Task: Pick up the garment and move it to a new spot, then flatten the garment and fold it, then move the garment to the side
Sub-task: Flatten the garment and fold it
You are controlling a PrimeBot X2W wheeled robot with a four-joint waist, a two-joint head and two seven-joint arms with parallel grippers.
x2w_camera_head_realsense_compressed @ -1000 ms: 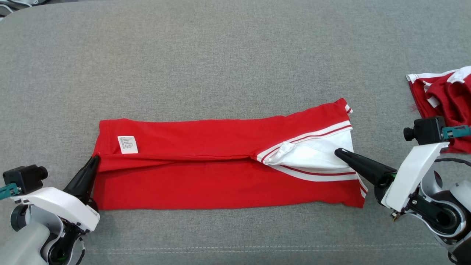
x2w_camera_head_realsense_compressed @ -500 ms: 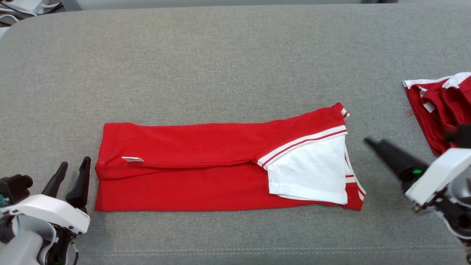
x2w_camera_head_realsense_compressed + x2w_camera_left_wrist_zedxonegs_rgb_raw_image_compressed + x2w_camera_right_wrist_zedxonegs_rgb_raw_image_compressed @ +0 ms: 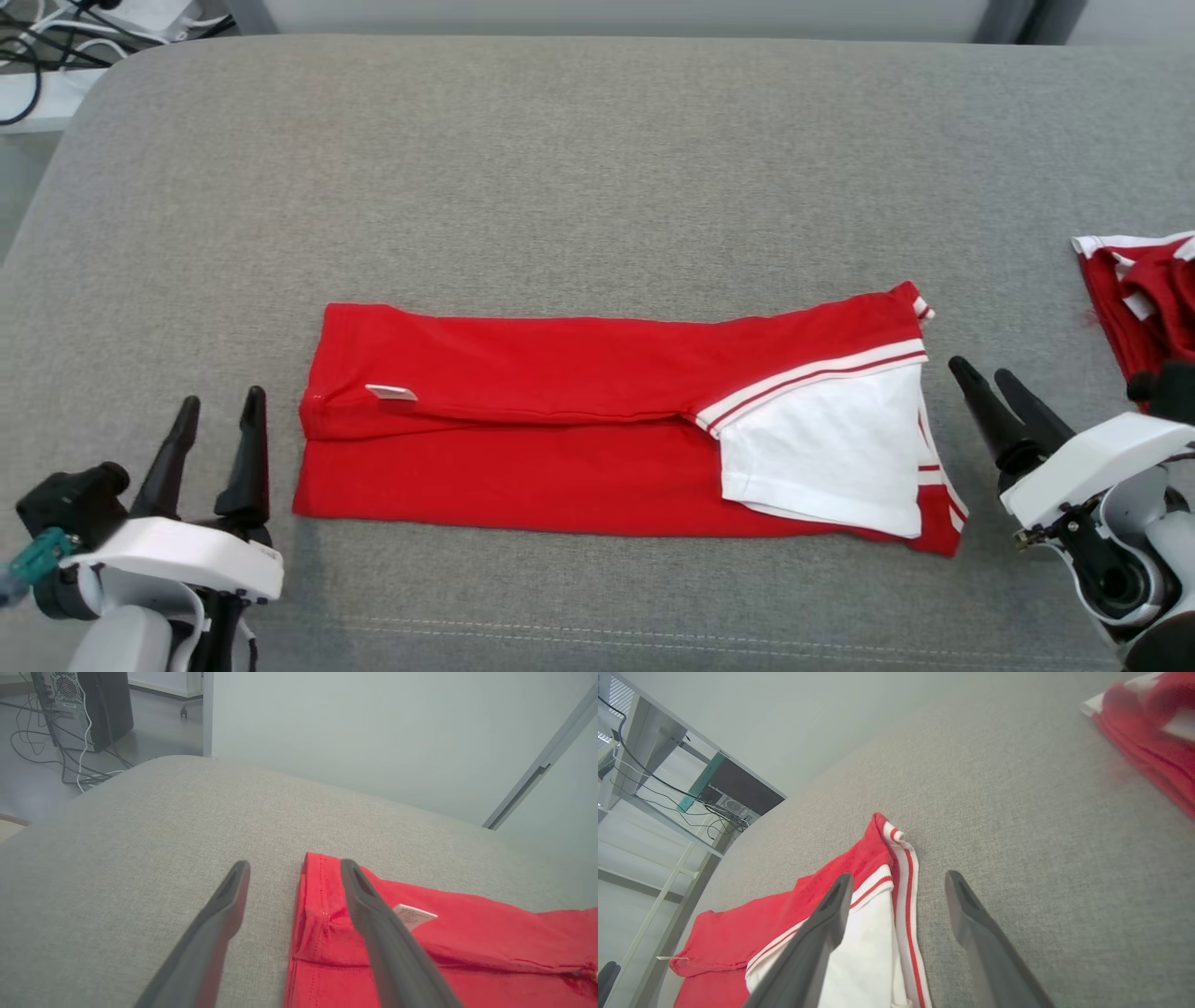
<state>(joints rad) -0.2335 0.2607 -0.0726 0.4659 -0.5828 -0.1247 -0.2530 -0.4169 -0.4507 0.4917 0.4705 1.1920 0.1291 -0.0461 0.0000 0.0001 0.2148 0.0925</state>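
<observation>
The garment (image 3: 560, 439) is red with a white panel and striped trim, folded into a long band across the middle of the grey padded surface (image 3: 560, 168). It also shows in the left wrist view (image 3: 467, 952) and the right wrist view (image 3: 859, 933). My left gripper (image 3: 221, 411) stands open just left of the band's left end, holding nothing. Off the striped right end, my right gripper (image 3: 985, 375) is open and empty too. A small white label (image 3: 390, 392) pokes out near the left end.
A second red and white cloth (image 3: 1144, 299) lies bunched at the right edge. Cables (image 3: 37, 37) lie on the floor past the far left corner. A computer case (image 3: 79, 709) stands on the floor in the left wrist view.
Both grippers have opened, let go of the garment's ends and drawn back. The upper fold has dropped flat, and the white panel now lies spread. The camera has shifted.
</observation>
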